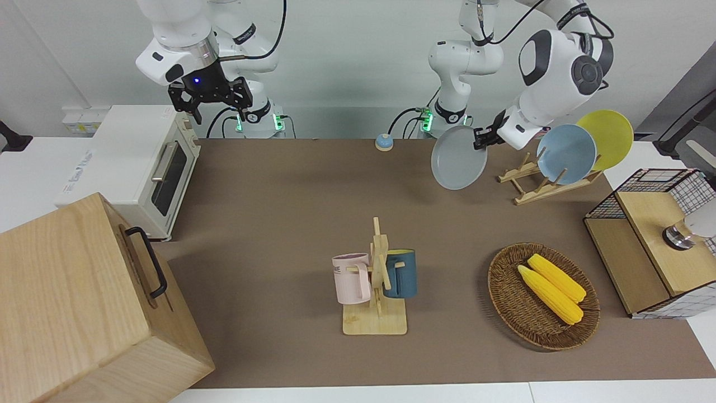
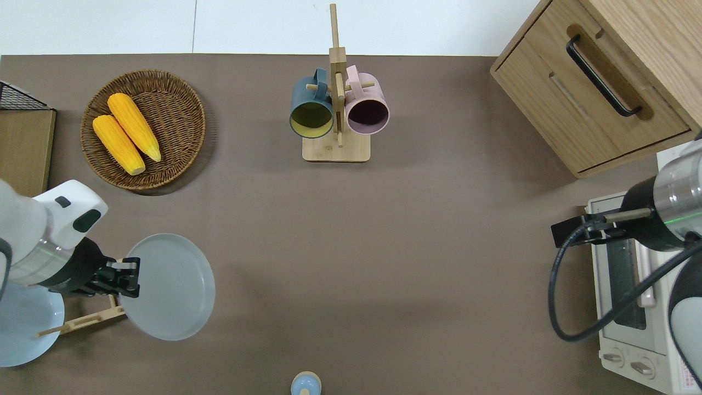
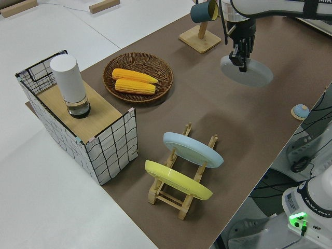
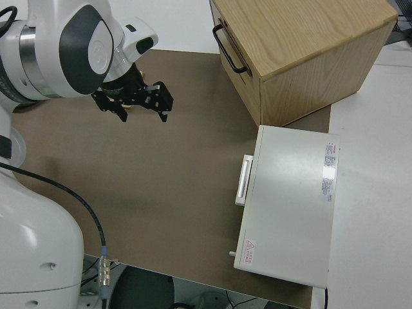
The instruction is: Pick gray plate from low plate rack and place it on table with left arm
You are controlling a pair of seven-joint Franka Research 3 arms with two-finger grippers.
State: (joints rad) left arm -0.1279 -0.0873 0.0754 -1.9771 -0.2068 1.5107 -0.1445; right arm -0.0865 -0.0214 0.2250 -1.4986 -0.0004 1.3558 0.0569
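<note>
Three plates: gray plate [image 2: 169, 286], blue plate [image 1: 566, 154], yellow plate [image 1: 608, 137]. Two mugs [image 2: 311, 112]. Two corn cobs [image 2: 134, 127]. One basket [image 2: 186, 109]. One low plate rack [image 1: 545, 188]. Two arms.

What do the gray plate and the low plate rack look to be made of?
Gray plate, held in the left pincer: smooth, even matte surface, likely plastic or glazed ceramic; the look leaves it open. Low plate rack: pale unfinished-looking wood, with visible slats and pegs.

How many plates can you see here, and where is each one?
3. The gray plate hangs in the left tool above the table. The sky-blue plate and the yellow plate stand in the low plate rack.
</note>
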